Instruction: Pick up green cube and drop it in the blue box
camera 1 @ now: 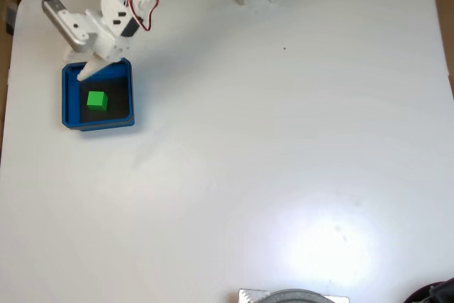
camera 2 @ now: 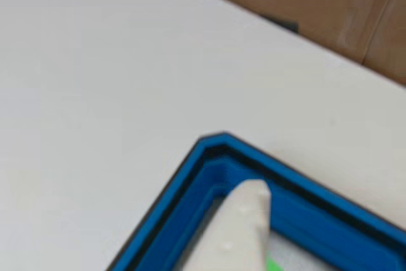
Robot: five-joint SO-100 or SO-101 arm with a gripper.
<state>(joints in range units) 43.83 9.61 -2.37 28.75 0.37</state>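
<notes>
Green cube (camera 1: 96, 100) lies free on dark floor of blue box (camera 1: 67, 97), drop looks done; gripper (camera 1: 90, 70) hangs over box's top edge, can't tell finger state; only retreat seems left

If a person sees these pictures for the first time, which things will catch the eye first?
In the fixed view, the bright green cube stands out first, lying on the dark floor of the blue box at the left of the white table. Next comes the white arm, whose tool hangs over the box's upper rim.
</notes>
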